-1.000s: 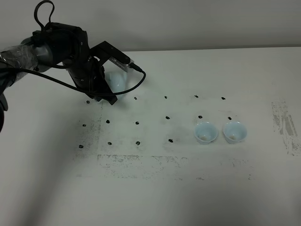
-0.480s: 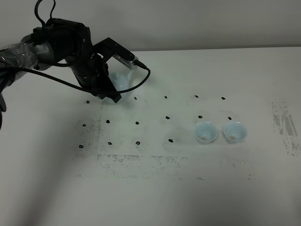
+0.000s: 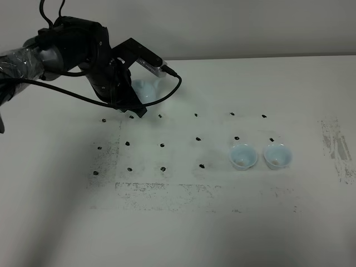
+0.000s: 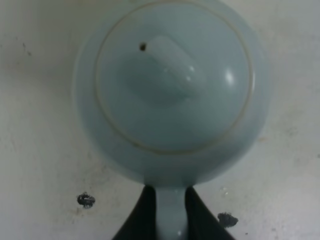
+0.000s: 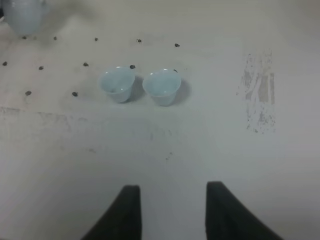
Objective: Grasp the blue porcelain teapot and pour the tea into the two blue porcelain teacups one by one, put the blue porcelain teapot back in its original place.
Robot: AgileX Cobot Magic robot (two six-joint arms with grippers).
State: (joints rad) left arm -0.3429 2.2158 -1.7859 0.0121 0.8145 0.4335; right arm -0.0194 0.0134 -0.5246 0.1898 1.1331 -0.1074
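Your left pincer (image 4: 170,217) is clamped narrow on the loop handle of the blue porcelain teapot (image 4: 170,90), with one dark finger (image 4: 145,215) on each side of the handle. Since a second ago, the high view shows that this pincer (image 3: 132,105) has carried the pot (image 3: 146,89) a little way toward the side where the cups stand, and somewhat higher in the picture. The pot's body now shows more fully beside the arm. You cannot tell from these views whether the pot is clear of the table (image 3: 222,233). The two cups have not moved.

Counted out:
- **Teapot:** one, held just ahead of the left pincer with its knobbed lid on.
- **Teacups:** two (image 3: 243,156) (image 3: 277,156), upright and just beside each other. They are well apart from the left pincer.
- **Pincers:** two.

Your right pincer (image 5: 172,200) stands with its jaws apart and nothing between them. The cups lie ahead of it on the table, not touching it. The nearer-to-the-pot one (image 5: 117,83) and its twin (image 5: 162,86) sit side by side. Small black marks (image 3: 199,138) dot the table between the left pincer and the cups.
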